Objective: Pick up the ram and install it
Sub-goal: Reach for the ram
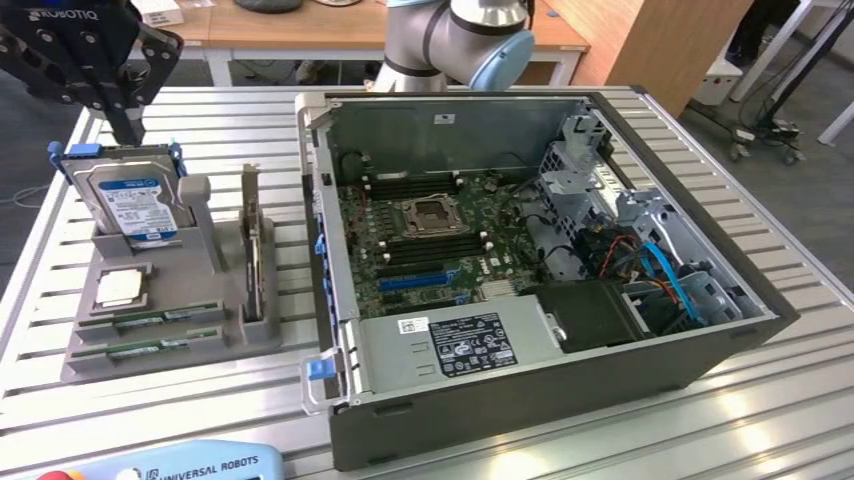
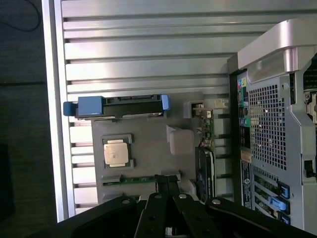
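Note:
Two ram sticks, thin green boards, lie in slots at the front of a grey holder: one behind the other. In the wrist view one ram stick lies just beside my fingertips. My gripper hangs shut and holds nothing. It is above the middle of the holder, in front of the silver hard drive, well above the ram. The open computer case lies to the exterior view's right, its motherboard exposed.
A dark expansion card stands on edge in the holder, and a processor chip sits in its pocket. The case wall rises beside the holder. A teach pendant lies at the table's front edge.

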{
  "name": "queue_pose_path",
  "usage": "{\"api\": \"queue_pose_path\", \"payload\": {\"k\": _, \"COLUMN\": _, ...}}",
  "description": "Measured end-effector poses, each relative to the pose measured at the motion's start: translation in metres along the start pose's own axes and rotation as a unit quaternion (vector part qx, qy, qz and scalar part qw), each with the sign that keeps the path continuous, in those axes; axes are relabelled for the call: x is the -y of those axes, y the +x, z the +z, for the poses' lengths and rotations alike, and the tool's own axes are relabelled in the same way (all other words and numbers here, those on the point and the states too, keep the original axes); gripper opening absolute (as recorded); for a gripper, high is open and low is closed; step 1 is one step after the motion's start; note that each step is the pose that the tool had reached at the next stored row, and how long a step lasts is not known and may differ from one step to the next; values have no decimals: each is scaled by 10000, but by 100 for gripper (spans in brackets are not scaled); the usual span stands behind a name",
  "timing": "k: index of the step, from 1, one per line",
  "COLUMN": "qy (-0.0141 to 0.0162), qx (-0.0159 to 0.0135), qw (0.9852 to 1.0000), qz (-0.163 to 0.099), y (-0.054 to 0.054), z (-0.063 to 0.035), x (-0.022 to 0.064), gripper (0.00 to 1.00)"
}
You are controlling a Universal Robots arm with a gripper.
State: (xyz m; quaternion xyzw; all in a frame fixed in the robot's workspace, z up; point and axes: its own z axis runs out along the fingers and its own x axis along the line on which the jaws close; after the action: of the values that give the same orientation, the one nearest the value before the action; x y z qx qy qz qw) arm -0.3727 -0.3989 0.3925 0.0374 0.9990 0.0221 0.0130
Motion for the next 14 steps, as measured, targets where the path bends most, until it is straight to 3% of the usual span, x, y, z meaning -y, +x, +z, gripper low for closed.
{"api": "queue_pose_path", "payload": {"k": 5, "qy": 0, "qx": 0, "qw": 10000, "qz": 0, "y": -1, "z": -1, "x": 20, "gripper": 10}}
{"api": "queue_pose_path", "payload": {"k": 14, "qy": 0, "qx": 0, "qw": 10000, "qz": 1, "y": -13, "z": -8, "x": 178, "gripper": 10}}
